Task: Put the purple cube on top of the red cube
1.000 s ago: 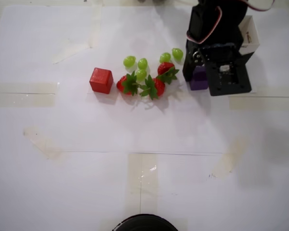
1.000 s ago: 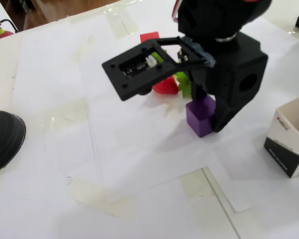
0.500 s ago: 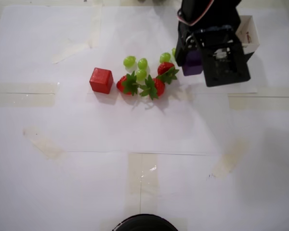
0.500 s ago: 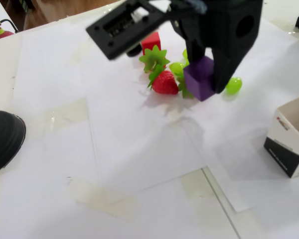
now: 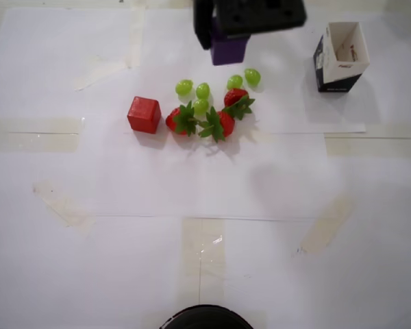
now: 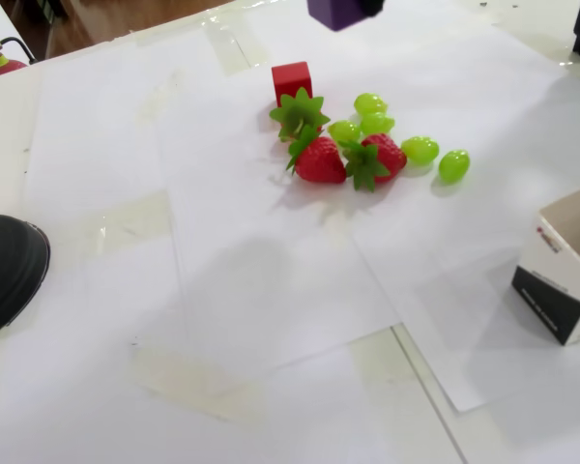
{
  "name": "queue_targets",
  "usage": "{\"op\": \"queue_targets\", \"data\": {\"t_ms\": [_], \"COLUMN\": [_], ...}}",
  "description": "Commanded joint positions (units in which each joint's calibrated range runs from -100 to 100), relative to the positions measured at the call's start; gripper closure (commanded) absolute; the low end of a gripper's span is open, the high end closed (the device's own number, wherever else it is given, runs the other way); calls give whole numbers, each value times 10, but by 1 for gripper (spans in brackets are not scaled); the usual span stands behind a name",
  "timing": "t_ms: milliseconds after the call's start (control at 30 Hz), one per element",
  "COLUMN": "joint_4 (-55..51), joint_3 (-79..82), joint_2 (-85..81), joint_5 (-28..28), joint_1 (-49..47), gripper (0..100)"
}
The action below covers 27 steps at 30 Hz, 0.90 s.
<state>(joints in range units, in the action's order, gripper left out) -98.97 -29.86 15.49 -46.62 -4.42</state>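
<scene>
The purple cube (image 5: 230, 51) hangs under my black gripper (image 5: 222, 35) at the top middle of the overhead view, and the jaws are shut on it. It appears held above the table. In the fixed view the purple cube (image 6: 334, 12) is cut off by the top edge, with only a bit of the gripper (image 6: 369, 6) showing. The red cube (image 5: 144, 114) sits on the white paper, to the left of and nearer than the held cube in the overhead view. It touches nothing but the paper, close beside a strawberry. It also shows in the fixed view (image 6: 292, 80).
Three toy strawberries (image 5: 217, 120) and several green grapes (image 5: 202, 90) lie between the two cubes, just right of the red cube. An open black-and-white box (image 5: 340, 56) stands at the right. A round black object (image 6: 5, 271) sits at the table's edge.
</scene>
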Motion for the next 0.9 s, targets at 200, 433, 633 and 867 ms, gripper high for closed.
{"op": "queue_targets", "data": {"t_ms": [200,433,633,867], "joint_4": [27,71,110,120], "joint_3": [-53,-53,-53,-39], "joint_2": [-10,27,54,80], "joint_5": [40,62,90,93], "joint_1": [110,144,154,154], "gripper": [92,94,94,94]}}
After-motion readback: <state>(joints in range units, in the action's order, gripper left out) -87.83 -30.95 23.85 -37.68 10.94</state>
